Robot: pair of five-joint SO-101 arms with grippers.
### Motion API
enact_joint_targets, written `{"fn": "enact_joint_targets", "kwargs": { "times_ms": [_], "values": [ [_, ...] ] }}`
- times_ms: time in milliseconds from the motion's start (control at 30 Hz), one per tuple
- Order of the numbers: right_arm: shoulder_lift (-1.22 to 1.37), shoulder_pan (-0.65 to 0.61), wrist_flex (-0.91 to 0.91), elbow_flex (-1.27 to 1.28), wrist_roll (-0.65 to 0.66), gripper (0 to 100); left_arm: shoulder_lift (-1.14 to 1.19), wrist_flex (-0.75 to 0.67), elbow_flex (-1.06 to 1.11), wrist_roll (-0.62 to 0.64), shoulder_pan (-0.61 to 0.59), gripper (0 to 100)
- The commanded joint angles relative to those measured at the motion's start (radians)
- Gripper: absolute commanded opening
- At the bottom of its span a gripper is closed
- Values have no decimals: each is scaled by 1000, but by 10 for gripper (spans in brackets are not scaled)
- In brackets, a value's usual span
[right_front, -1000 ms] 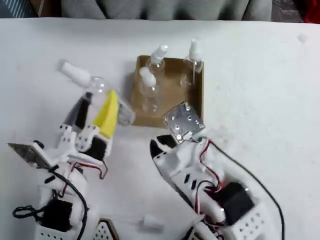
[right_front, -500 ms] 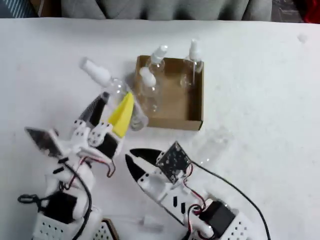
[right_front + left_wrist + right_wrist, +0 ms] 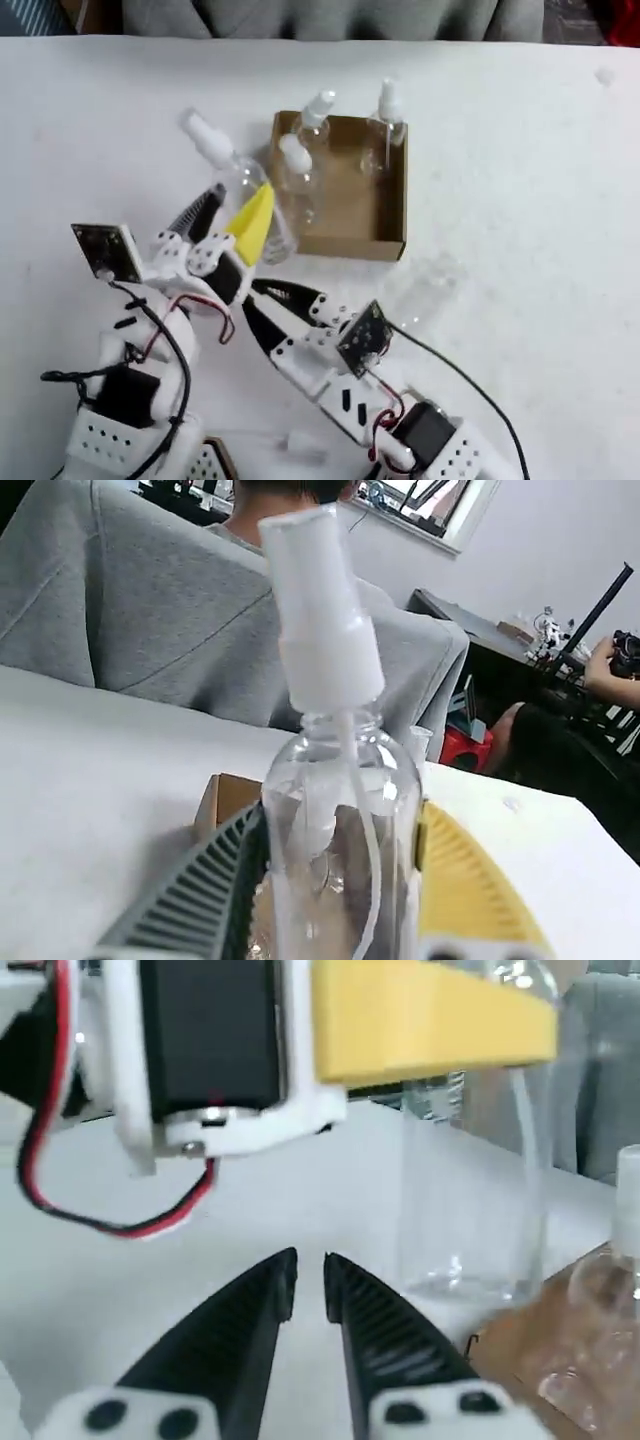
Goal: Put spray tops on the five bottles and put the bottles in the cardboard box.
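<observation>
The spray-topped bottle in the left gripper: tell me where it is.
In the high view, the bottle is held tilted between the left gripper's fingers, just beside the cardboard box's left wall.

A white table (image 3: 520, 180) lies under everything in the high view; a grey couch (image 3: 350, 18) runs along the top edge; a tiny white scrap (image 3: 603, 75) lies on the table in the upper right; something red (image 3: 628, 20) sits in the top right corner; a striped cloth (image 3: 22, 15) shows in the top left corner.
</observation>
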Motion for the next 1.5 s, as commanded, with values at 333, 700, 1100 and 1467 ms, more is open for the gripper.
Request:
{"fn": "enact_joint_targets", "kwargs": {
  "times_ms": [333, 700, 1100, 1467],
  "values": [
    [-10, 42, 33, 9, 0, 16, 5, 247, -222, -44, 153, 20],
    [-2, 82, 33, 9, 2, 16, -113, 377, -222, -141, 153, 20],
    [-10, 82, 90, 9, 9, 16, -220, 331, -133, -144, 125, 20],
    [-10, 125, 145, 2, 68, 16, -219, -28, 81, -299, -38, 20]
  ]
}}
